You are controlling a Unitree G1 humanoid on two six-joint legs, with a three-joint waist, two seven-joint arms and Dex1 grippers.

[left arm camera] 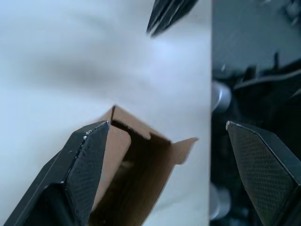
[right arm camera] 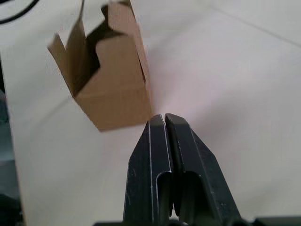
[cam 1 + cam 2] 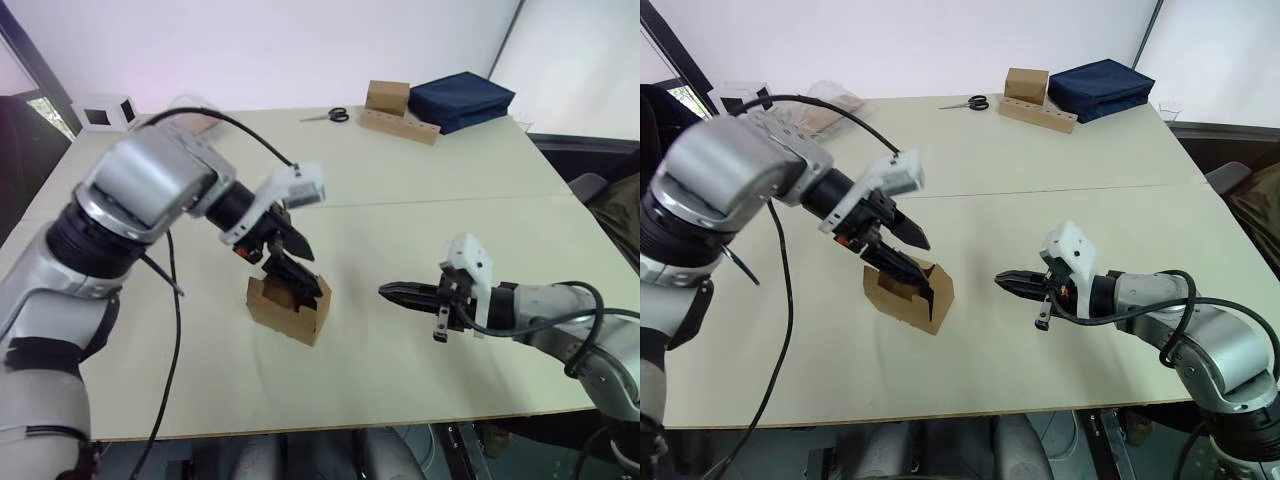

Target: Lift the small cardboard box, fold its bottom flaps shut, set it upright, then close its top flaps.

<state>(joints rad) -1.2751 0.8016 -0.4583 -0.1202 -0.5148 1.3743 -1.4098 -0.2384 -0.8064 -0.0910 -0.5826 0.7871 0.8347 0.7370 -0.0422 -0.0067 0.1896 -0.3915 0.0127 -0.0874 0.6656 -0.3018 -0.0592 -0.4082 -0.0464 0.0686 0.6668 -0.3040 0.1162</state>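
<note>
Bare table [image 3: 980, 360] separates the right tool [image 3: 1006, 282] from the box [image 3: 908, 290].

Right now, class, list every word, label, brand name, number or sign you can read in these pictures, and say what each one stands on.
None: no readable text in any view.
The small cardboard box is plain and unprinted.
The smaller brown cube, the navy fabric case and the white box show no lettering.
The left tool and right tool show no markings either.

Plain brown small cardboard box [image 3: 908, 290] on a cream table [image 3: 1040, 160]; navy blue bag [image 3: 1100, 92]; black fingers [image 2: 171, 174].
</note>
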